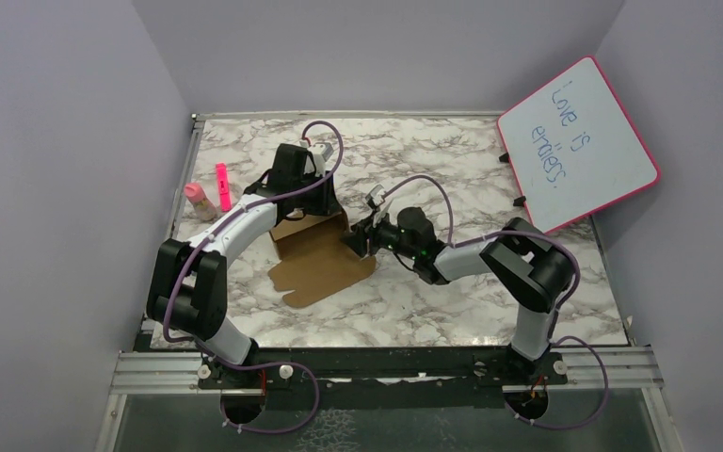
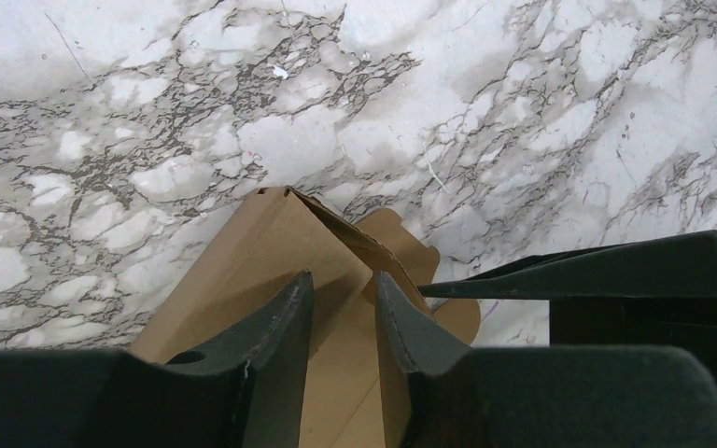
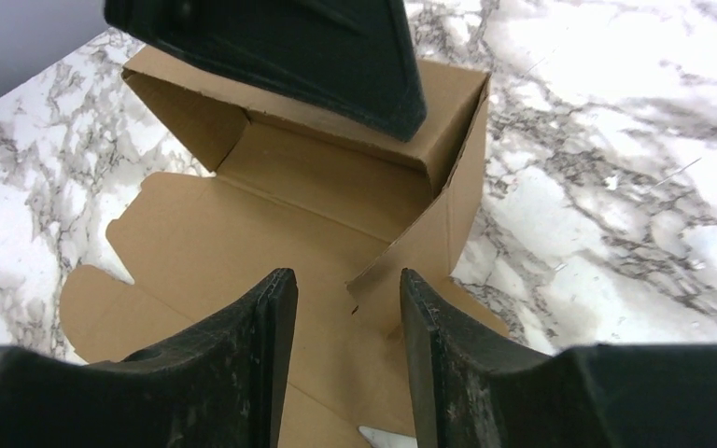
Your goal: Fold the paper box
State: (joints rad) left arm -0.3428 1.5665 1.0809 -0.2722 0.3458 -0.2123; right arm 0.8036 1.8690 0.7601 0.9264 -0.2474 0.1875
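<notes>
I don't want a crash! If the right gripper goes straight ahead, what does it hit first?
Probably the upright side flap of the paper box, whose edge stands right before the open right gripper.

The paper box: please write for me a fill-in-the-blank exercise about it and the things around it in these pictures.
1. The paper box is made of plain ___ cardboard.
2. Its near part lies ___ on the marble table, while its far part stands up.
3. The whiteboard at the far right corner has a ___ frame.

Missing words: brown; flat; pink
</notes>
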